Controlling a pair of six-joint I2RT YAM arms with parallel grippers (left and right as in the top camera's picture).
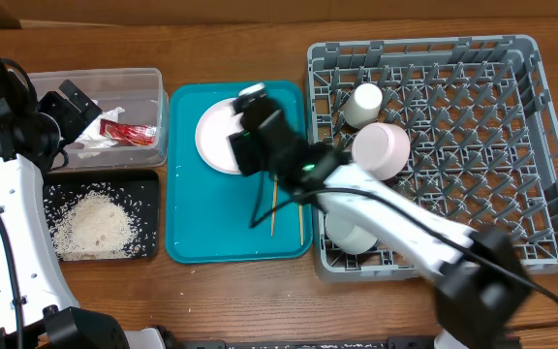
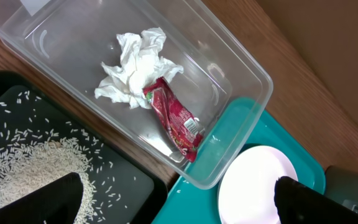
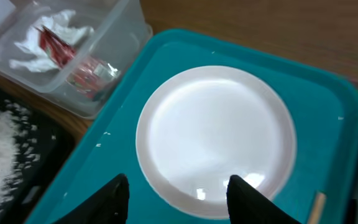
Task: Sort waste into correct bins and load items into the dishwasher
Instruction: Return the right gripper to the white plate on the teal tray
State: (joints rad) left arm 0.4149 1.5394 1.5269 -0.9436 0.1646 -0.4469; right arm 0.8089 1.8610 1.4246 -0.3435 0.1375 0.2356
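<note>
**Plate next for the rack:** Right gripper [image 3: 179, 196] hangs over the pink plate [image 3: 216, 130], jaws abt half open w/ nothing in them. In the wrist view the plate lies just ahead of and below the fingertips, its rim showing between them. Plate rests flat in the far-left part of the teal tray [image 3: 328, 106]. Being round it has no long axis, so the pick prob. turns on catching that low rim edge-on. Right arm is clearly the nearer one, and the dish rack [image 1: 550, 145] stands just right of the tray. Two chopsticks [image 1: 271, 208] lie near-to-far on the tray, on the near side of the plate and apart from it. Left gripper [image 2: 182, 199] hovers wide open & empty by the clear tub [image 2: 241, 68], where tissue [image 2: 135, 68] and wrapper [image 2: 176, 118] already lie.
</note>
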